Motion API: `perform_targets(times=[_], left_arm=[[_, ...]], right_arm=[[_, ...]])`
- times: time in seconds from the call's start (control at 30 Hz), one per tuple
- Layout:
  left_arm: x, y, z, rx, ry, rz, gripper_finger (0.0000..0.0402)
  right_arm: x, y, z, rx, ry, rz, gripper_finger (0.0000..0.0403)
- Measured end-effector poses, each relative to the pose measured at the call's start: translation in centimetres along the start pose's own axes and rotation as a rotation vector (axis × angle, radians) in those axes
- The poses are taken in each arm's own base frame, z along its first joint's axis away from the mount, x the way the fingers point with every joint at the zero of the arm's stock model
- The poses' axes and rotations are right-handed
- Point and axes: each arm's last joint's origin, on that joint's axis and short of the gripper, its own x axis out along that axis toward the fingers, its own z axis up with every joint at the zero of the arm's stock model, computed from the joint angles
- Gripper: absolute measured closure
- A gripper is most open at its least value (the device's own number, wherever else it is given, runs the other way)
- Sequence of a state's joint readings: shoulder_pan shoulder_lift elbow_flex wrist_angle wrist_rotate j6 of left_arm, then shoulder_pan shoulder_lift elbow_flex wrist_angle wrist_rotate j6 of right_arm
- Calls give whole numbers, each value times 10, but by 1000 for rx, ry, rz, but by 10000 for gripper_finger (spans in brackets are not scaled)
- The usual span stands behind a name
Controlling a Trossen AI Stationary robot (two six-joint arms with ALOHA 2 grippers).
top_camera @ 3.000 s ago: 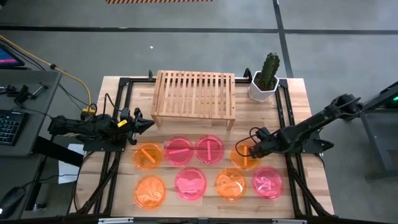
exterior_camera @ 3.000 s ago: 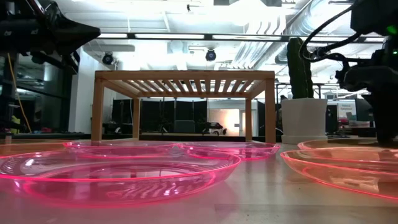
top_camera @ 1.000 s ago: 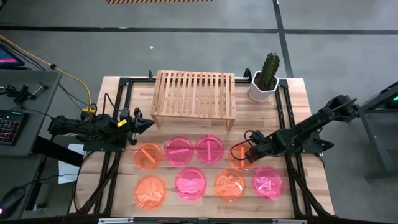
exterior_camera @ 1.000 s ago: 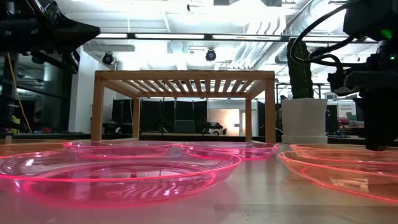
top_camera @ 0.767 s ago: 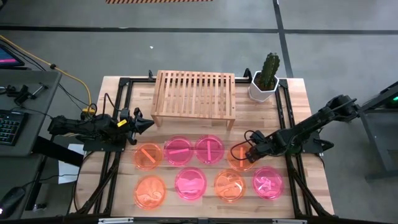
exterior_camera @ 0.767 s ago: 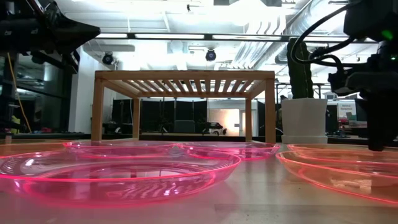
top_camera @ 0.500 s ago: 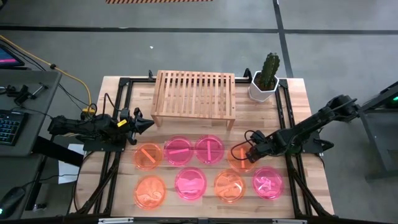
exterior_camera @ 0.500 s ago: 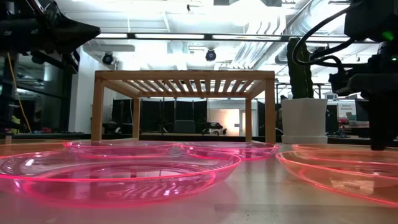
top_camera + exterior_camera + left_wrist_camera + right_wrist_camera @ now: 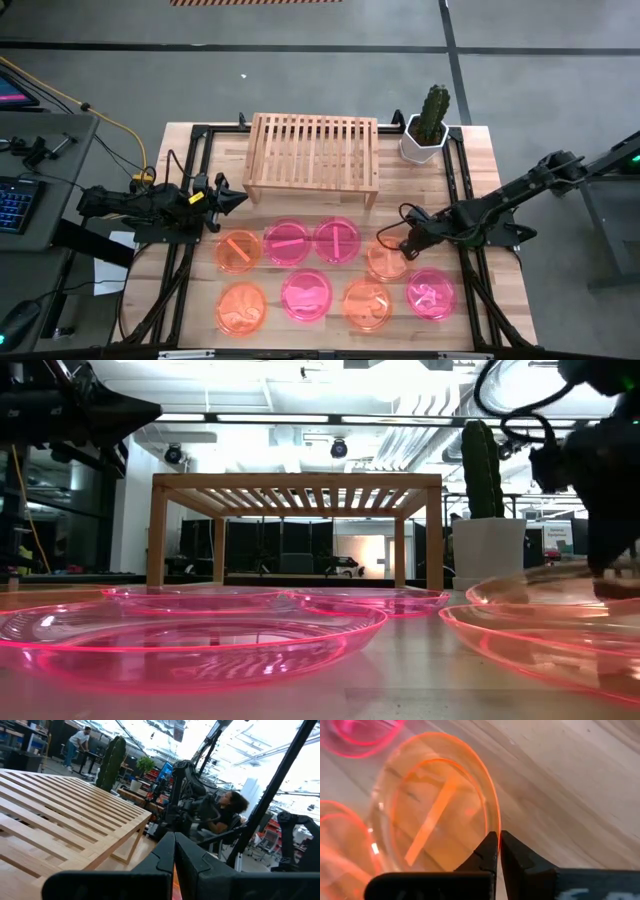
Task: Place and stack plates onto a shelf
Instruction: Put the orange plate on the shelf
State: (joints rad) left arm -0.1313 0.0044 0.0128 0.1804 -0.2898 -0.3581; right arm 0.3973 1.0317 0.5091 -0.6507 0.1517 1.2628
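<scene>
Eight translucent plates lie in two rows on the wooden table in front of the shelf (image 9: 313,152), a low slatted wood rack. The pink plates (image 9: 287,242) and three orange plates (image 9: 239,252) rest flat on their bases. My right gripper (image 9: 403,246) is shut on the orange striped plate (image 9: 384,259) at the right end of the far row. That plate shows tilted in the low view (image 9: 545,592). My left gripper (image 9: 236,198) is shut and hovers near the table's left side, left of the shelf, touching nothing. My right gripper (image 9: 499,836) pinches the orange striped plate's rim (image 9: 495,827) on its right side between the two fingertips. The fingers come slanting down from the table's right. The held side is raised and the plate tilts down toward its left side.
A cactus in a white pot (image 9: 426,128) stands at the far right corner beside the shelf. A pink squiggle plate (image 9: 431,293) and an orange squiggle plate (image 9: 369,303) lie just nearer than the held plate. Black frame rails run along both table sides.
My right gripper has risen a little and shifted slightly toward the table's middle, having just taken hold of the plate's rim. The orange striped plate's right side has lifted off the table, so it now sits tilted where it lay flat.
</scene>
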Motion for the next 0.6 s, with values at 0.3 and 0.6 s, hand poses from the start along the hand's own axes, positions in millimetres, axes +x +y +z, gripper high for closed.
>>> perform_targets(times=[0.3, 0.6], left_arm=[[0, 0, 0, 4, -2, 6, 401], [0, 0, 0, 4, -3, 6, 401]], right_arm=[[-22, 7, 6, -51, -84, 229, 403], [-33, 22, 13, -78, -182, 414, 403]])
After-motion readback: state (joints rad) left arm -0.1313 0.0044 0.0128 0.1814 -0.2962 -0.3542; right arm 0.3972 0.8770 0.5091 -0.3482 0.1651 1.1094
